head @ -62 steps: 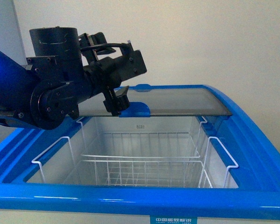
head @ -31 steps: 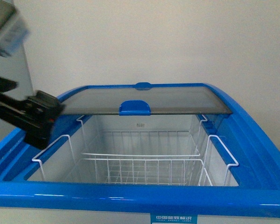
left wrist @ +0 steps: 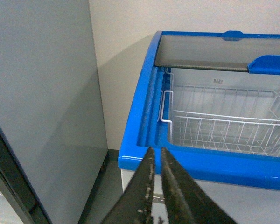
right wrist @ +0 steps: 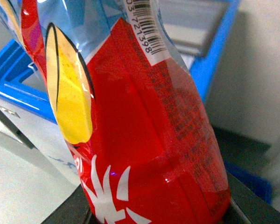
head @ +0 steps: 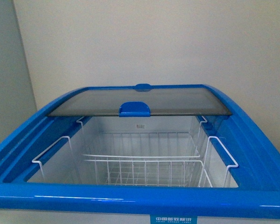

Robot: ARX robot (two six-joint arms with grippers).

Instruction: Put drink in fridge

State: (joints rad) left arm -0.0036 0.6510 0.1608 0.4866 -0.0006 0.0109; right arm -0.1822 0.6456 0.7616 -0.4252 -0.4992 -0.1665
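Observation:
The fridge [head: 130,198] is a white chest cooler with a blue rim, and it fills the front view. Its glass lid [head: 177,100] is slid to the back, the blue handle [head: 134,108] at the lid's front edge. White wire baskets [head: 140,163] show in the opening. Neither arm appears in the front view. My left gripper [left wrist: 156,154] is shut and empty, low in front of the fridge's near left corner [left wrist: 135,158]. My right gripper [right wrist: 158,207] is shut on the drink bottle [right wrist: 144,121], which has a red label with yellow and blue print.
A tall grey cabinet side [left wrist: 42,102] stands close to the left of the fridge, with a narrow floor gap [left wrist: 100,186] between them. A pale wall [head: 154,42] runs behind. The fridge's blue rim [right wrist: 219,51] shows behind the bottle.
My left arm, which was at the lid's blue handle a second ago, has pulled away to the left and out of the front view. The lid stays slid back.

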